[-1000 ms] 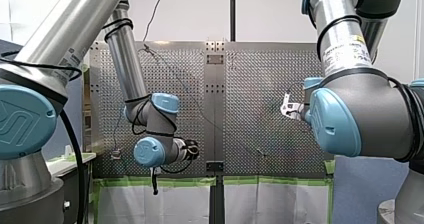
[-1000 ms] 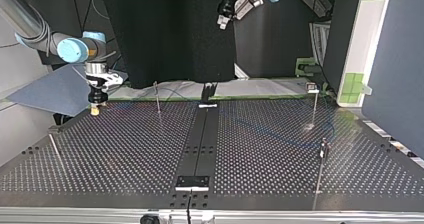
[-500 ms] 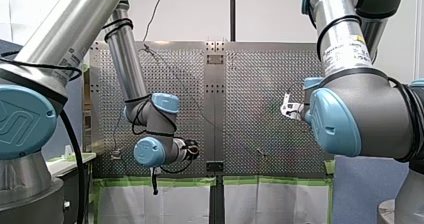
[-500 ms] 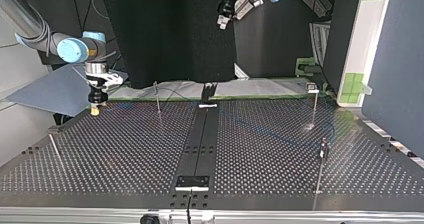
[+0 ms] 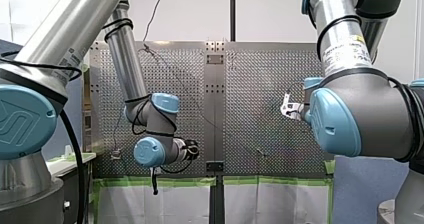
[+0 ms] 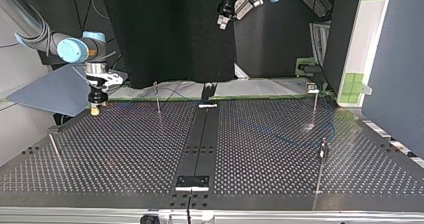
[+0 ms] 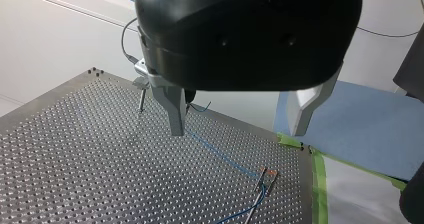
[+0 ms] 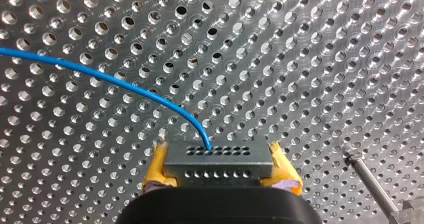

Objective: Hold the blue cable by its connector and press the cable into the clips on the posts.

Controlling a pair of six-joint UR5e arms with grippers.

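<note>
In the right wrist view my right gripper (image 8: 220, 170) is shut on a grey connector (image 8: 218, 155), its yellow pads (image 8: 156, 173) on either side. The thin blue cable (image 8: 125, 86) leaves the connector's face and curves away over the perforated table. From across the table, my right gripper (image 6: 94, 108) hangs just above the table's far left corner. My left gripper (image 6: 224, 15) is high above the table, open and holding nothing; in its own view the metal fingers (image 7: 175, 111) stand wide apart over the cable (image 7: 225, 156). A clip post (image 7: 263, 183) stands by the cable.
Thin posts rise from the table (image 6: 125, 154): one at the far left-centre (image 6: 157, 98), one at the far right (image 6: 315, 103), one at the near right (image 6: 323, 159), one leaning at the near left (image 6: 55, 151). A black strip (image 6: 200, 144) runs down the middle.
</note>
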